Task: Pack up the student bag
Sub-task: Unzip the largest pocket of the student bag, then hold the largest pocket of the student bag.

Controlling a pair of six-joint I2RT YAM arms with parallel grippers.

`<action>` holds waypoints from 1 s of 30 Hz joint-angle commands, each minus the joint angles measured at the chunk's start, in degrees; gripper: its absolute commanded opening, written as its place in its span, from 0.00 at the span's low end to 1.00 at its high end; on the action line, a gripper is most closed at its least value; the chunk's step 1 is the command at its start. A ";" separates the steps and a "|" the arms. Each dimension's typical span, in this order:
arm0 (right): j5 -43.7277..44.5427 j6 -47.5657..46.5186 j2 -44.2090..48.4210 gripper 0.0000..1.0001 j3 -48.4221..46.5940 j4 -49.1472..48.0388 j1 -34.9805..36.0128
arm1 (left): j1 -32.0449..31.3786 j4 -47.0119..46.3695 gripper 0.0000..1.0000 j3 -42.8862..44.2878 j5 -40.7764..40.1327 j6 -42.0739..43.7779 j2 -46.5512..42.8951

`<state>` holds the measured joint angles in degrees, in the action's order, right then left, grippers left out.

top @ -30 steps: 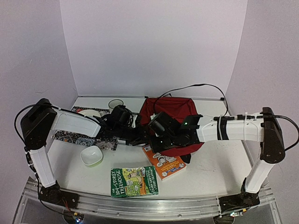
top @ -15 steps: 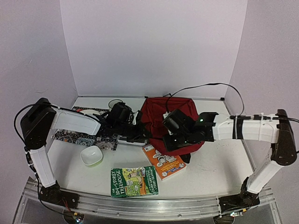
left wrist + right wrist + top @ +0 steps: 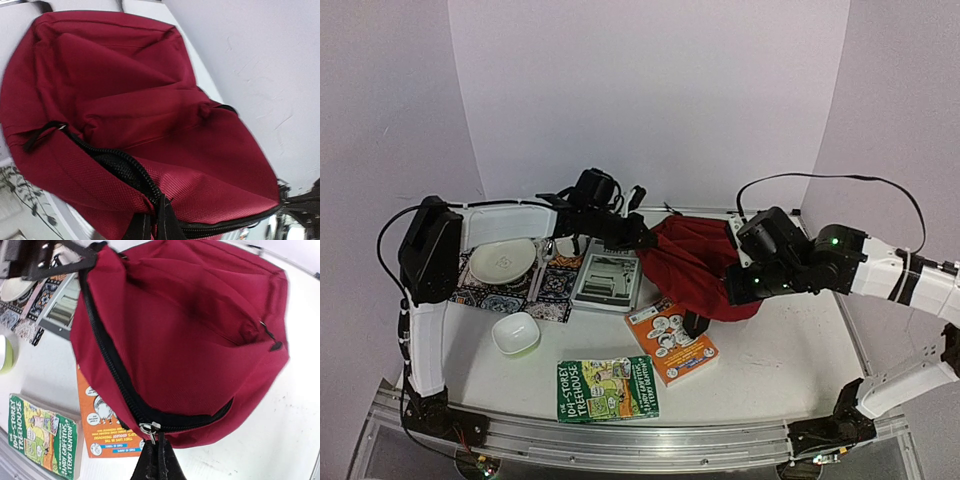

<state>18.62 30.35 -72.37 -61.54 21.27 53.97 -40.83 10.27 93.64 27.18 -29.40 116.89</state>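
The student bag [image 3: 695,268], dark red with a black zipper, hangs stretched between my two grippers above the table. My left gripper [image 3: 638,238] is shut on the bag's left edge beside the zipper; in the left wrist view [image 3: 155,226] its fingers pinch the red fabric [image 3: 150,85] at the zipper's end. My right gripper [image 3: 732,285] is shut on the metal zipper pull [image 3: 150,430]; its fingers [image 3: 147,465] show at the bottom of the right wrist view. The zipper [image 3: 107,357] is partly open along the bag [image 3: 190,330]. What is inside the bag is hidden.
An orange book [image 3: 670,345] lies under the bag's front edge. A green book [image 3: 607,388] lies near the front. A white-and-green bowl [image 3: 516,332], a white plate [image 3: 502,260], a patterned mat [image 3: 552,290] and a grey book [image 3: 606,280] are at the left.
Both grippers have risen with the bag. The left one moved back, the right one moved right, stretching the bag and uncovering the plate and grey book.
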 commanded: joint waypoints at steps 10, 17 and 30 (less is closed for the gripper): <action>-14.64 -2.31 -16.02 0.00 -8.42 -12.60 0.04 | 4.22 8.95 0.58 4.80 -8.00 2.30 -1.05; -15.05 -3.62 -21.67 0.00 -13.67 -14.74 0.05 | 3.28 3.18 0.71 -10.02 -3.48 -6.80 -10.00; -18.17 -2.52 -24.01 0.00 -11.95 -16.99 0.06 | -4.17 -10.54 0.69 -22.63 0.51 -18.14 -13.59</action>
<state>2.26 27.88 -95.13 -72.90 7.12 53.70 -43.69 6.95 70.80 26.21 -43.74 104.42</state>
